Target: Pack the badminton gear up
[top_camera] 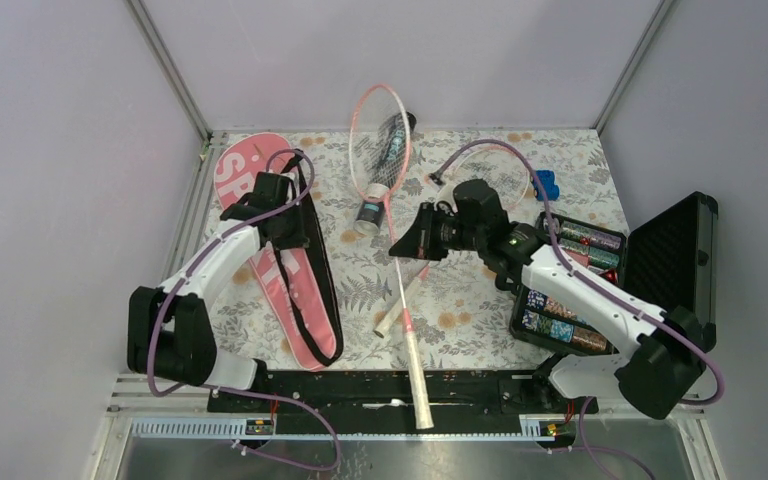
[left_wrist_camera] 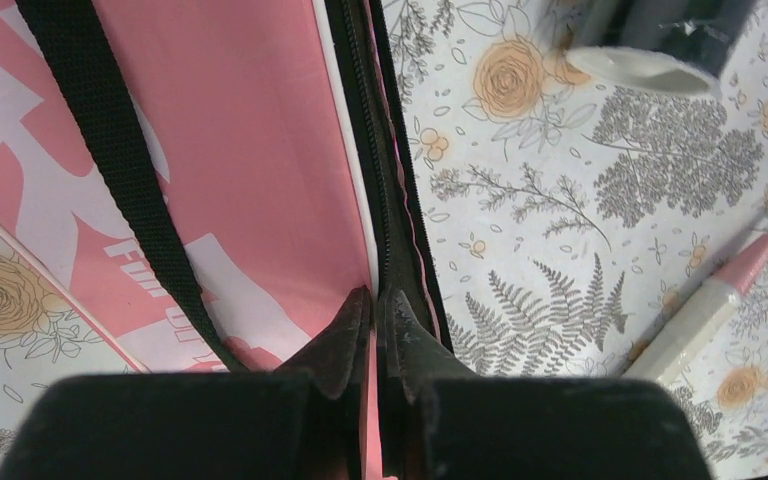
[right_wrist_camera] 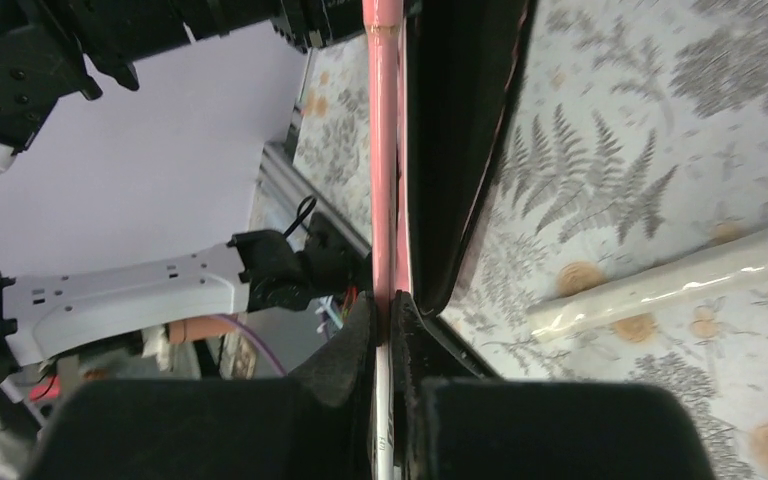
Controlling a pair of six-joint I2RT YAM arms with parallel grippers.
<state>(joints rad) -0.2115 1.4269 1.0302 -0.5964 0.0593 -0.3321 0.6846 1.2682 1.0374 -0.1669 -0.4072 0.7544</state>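
Observation:
The long pink bag (top_camera: 282,268) lies at the left with its black strap (left_wrist_camera: 120,170) across it. My left gripper (left_wrist_camera: 378,300) is shut on the bag's black zipper edge (left_wrist_camera: 395,200). My right gripper (right_wrist_camera: 385,305) is shut on the thin pink-and-white shaft (right_wrist_camera: 384,150) of one racket, mid-table (top_camera: 401,249). That racket's head (top_camera: 380,140) is up over the black tube (top_camera: 390,150), and its handle (top_camera: 421,390) reaches over the near edge. The second racket's cream handle (top_camera: 400,305) lies beside it, its head (top_camera: 495,170) partly under the right arm.
An open black case (top_camera: 675,250) holding patterned rolls (top_camera: 560,325) stands at the right under my right arm. A small blue toy (top_camera: 547,184) lies at the back right. Grey walls close off the back and both sides.

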